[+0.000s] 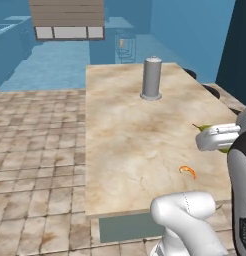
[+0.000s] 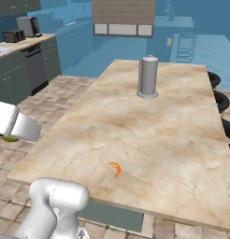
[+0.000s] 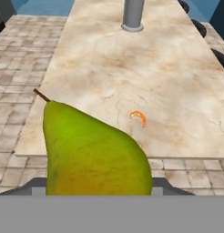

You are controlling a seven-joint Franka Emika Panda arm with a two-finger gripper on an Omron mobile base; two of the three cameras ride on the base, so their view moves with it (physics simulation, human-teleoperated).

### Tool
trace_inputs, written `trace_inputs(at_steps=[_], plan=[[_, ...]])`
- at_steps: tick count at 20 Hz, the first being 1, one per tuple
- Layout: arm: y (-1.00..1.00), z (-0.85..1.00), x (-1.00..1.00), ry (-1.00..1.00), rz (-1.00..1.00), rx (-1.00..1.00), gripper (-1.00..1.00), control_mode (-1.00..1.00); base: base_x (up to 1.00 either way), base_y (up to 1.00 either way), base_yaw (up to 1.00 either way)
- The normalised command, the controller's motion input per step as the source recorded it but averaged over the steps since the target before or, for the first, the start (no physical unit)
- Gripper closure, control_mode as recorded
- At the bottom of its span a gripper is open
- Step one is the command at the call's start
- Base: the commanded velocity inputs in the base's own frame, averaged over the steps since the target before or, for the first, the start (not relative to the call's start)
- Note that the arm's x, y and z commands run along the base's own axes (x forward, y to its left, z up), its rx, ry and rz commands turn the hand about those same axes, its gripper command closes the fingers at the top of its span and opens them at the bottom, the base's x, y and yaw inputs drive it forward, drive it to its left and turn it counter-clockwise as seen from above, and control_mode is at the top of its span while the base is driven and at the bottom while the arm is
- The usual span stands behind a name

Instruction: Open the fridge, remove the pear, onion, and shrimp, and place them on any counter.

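Observation:
My gripper [image 3: 98,185] is shut on the pear [image 3: 89,150], a yellow-green fruit with a brown stem that looms large in the hand view. From the base views, green slivers of the pear [image 1: 203,128] [image 2: 10,138] peek out around the white hand, held in the air near the counter's front end. The shrimp [image 1: 187,171] [image 2: 115,168] [image 3: 139,117], a tiny curved orange piece, lies on the tan stone counter [image 1: 130,120] [image 2: 163,121] [image 3: 132,63] close to its near edge. The fridge and the onion are out of view.
A grey upright cylinder [image 1: 151,79] [image 2: 148,77] stands at the counter's far middle. Dark stools [image 2: 219,100] line its right side. Tiled floor [image 1: 35,150] lies to the left, with cabinets and appliances [image 2: 28,60] along the far left wall.

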Motion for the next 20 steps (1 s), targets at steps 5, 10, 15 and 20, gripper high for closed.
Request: trace_inputs(at_steps=[5,10,15,20], plan=[[-0.09,-0.47,0.64,0.10,0.00,0.05,1.00,-1.00,0.00,0.00,0.00],[0.00,-0.91,0.99,0.14,-0.08,0.03,1.00,-1.00,0.00,0.00,0.00],[0.00,-1.00,0.94,0.04,-0.08,0.05,1.00,-1.00,0.00,0.00,0.00],[0.00,-0.92,0.82,0.00,-0.08,0.06,1.00,-1.00,0.00,0.00,0.00]])
